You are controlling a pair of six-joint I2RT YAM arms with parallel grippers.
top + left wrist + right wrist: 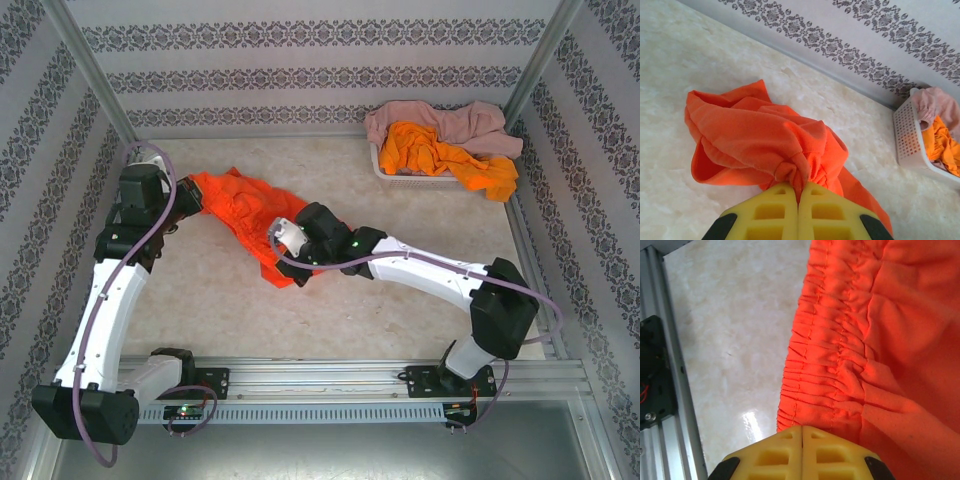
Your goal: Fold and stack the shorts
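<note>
With its two yellow fingers pressed together, the left gripper (799, 192) is clenched on a bunched fold of the orange shorts (755, 135). The cloth puckers into a knot exactly where the fingertips meet. From that pinch the fabric fans out toward 10 and 11 o'clock in the left wrist view and forms a loose, hollow loop that hangs above the table (700, 60). A further flap of the same garment trails toward 4 o'clock beside the right-hand finger.

The right gripper (802, 432) is likewise clamped, fingers meeting flush, on the edge of the gathered elastic waistband. The waistband runs from the fingertips toward 12 o'clock in the right wrist view. Smoother cloth extends from 1 to 5 o'clock. At 9 o'clock lies bare table, then the metal rail (670, 390).

In the top external view, the left gripper (190, 195) sits at 10 o'clock from the table centre and the right gripper (298, 268) sits near the centre. The orange shorts (245, 215) span the gap between them, crumpled, held up above the table (200, 300).

At 2 o'clock, in the far right corner, the white perforated basket (395, 172) holds the second orange shorts (440, 155). One end of these hangs over the basket's right side. The pink shorts (440, 122) are heaped at the back, draped over the far rim.
</note>
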